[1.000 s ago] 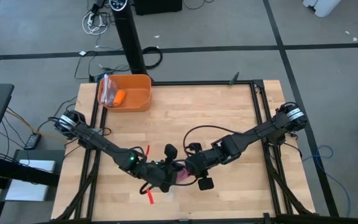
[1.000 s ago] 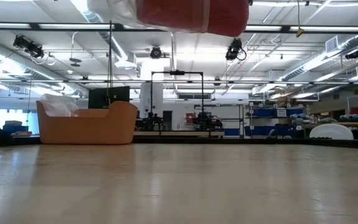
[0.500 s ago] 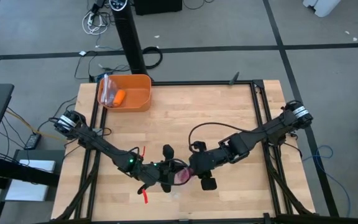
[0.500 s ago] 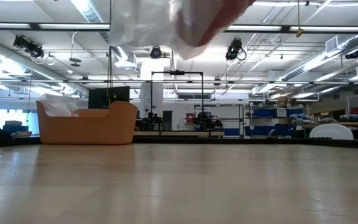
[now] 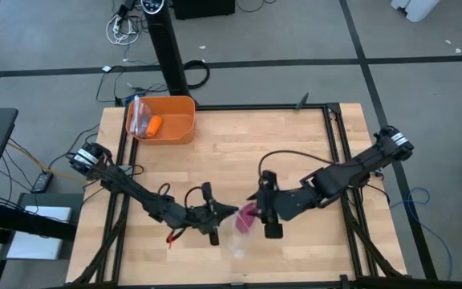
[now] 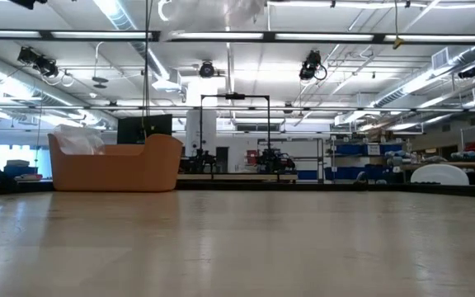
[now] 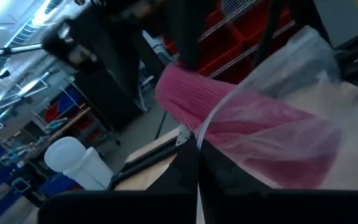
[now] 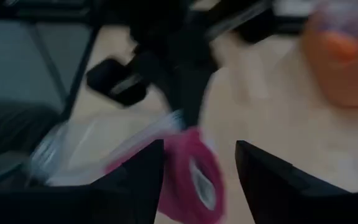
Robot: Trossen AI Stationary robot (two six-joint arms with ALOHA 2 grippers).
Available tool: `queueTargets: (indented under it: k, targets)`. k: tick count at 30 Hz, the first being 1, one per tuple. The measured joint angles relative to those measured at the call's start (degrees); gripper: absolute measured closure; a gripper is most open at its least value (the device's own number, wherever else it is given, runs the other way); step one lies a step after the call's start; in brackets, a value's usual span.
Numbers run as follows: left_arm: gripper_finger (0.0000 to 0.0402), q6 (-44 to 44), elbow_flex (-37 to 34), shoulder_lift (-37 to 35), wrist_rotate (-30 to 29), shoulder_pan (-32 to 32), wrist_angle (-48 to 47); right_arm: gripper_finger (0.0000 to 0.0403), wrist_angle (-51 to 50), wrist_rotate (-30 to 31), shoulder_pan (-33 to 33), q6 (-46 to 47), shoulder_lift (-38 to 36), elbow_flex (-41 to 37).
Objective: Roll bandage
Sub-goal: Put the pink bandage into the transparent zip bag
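The bandage (image 5: 247, 217) is a pink roll. It lies partly inside a clear plastic bag (image 5: 239, 237), held above the table's near middle. In the left wrist view the bandage (image 7: 229, 118) has one end sticking out of the bag's mouth. My left gripper (image 5: 221, 215) is shut on the bag. My right gripper (image 5: 257, 210) is open just right of the bandage. In the right wrist view its fingers stand on either side of the bandage's end (image 8: 194, 177); whether they touch it I cannot tell. The bag's bottom (image 6: 221, 8) shows at the low view's top edge. My left gripper pinches the clear bag's open edge (image 7: 199, 135) between its two shut fingers. It comes roughly level from the table's left side. The bag, with the bandage inside, reaches out beyond the fingers and is lifted clear of the table.
An orange bin (image 5: 167, 120) stands at the table's far left, and inside it are a small orange thing (image 5: 154, 124) and crinkly plastic. The same bin (image 6: 118, 165) shows far off in the low view. Bare wood (image 5: 279, 152) lies between the bin and the arms.
My right gripper has risen. My left gripper has tipped up to about level and shifted a little toward the far edge. The bag with the bandage has swung upward and rightward, nearly out of the low view's top.
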Motion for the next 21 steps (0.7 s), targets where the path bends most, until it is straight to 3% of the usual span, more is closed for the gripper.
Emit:
queueTargets:
  k: [10, 15, 21]
  targets:
    - [0.04, 6.36, -1.28, 0.01, -8.78, 0.04, 7.36, 0.0188, 0.67, 18.74, 6.1, 2.7, -4.18, 0.07]
    - [0.04, 12.02, -1.28, 0.01, -12.07, 0.04, 12.94, 0.0191, -0.34, 29.27, 11.25, 9.26, 2.07, 0.04]
    - [0.04, 14.97, -1.28, 0.01, -16.0, 0.0, 15.87, 0.0192, 7.21, 40.5, 13.43, 17.57, 10.6, 0.0]
